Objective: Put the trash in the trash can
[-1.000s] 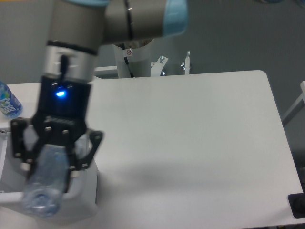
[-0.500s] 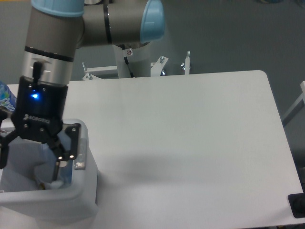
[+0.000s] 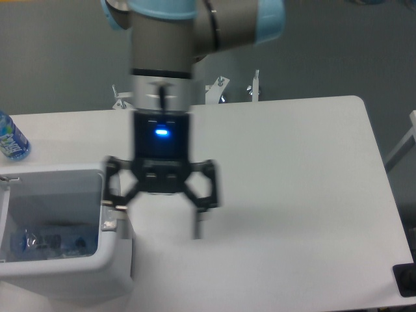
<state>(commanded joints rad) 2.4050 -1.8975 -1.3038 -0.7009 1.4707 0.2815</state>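
Spreading under the gripper [image 3: 159, 224] is a plain white table [image 3: 292, 182] with rounded corners, its far edge behind the arm and its right edge running down toward the lower right. The gripper hangs over the table's left half with its two fingers wide apart and nothing between them; a blue light glows on the black body above the fingers. The gripper and fingers are smeared by motion blur, so the fingertips are hard to make out.

Just to the gripper's left stands the trash can [image 3: 120, 260], a white bin with rounded corners, its right wall almost touching the left finger in the view. Its left side is cut off by the picture's edge. Inside it, low and to the gripper's left, lies the trash [image 3: 45, 240], a clear bottle seen only as a bluish, glinting shape; its cap cannot be picked out, nor any separate packet.

Farther left and behind the gripper, at the picture's edge, stands a blue-labelled bottle [image 3: 12, 140], partly cut off.

Behind the gripper, past the table's far edge, a grey floor fills the room, with the arm's white base and some metal brackets [image 3: 237, 88] partly hidden by the arm. A dark object [image 3: 406, 279] is cut off at the lower right.
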